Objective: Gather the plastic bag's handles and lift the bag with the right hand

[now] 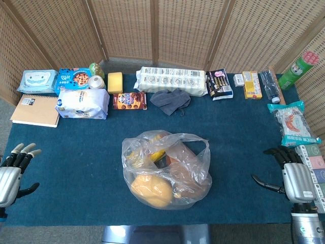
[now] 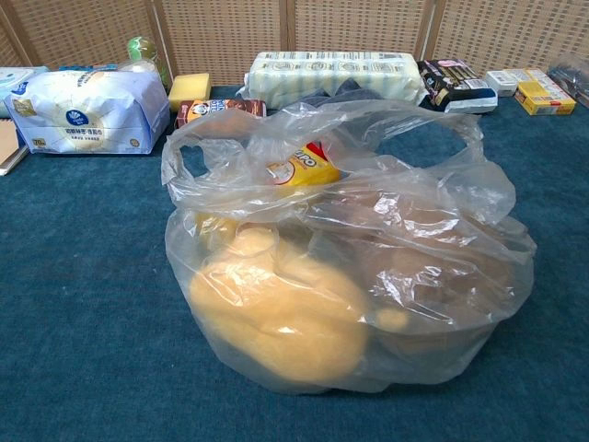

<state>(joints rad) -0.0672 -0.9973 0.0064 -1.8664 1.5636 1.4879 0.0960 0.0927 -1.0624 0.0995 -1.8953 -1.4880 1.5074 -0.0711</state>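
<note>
Bag (image 1: 165,170), frame centre, handles (image 1: 195,140) slack. Right hand (image 1: 289,175), lower right, empty, fingers apart: should sweep both loops together before lifting.

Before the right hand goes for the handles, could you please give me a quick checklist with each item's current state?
1. Right hand holds nothing, fingers apart: ok.
2. Left hand away from the bag: ok.
3. Handles visible and reachable from above: ok.
4. Handles gathered together: not ok, they lie apart.
5. Table between right hand and bag unobstructed: ok.
6. Bag's weight: cannot tell.
</note>
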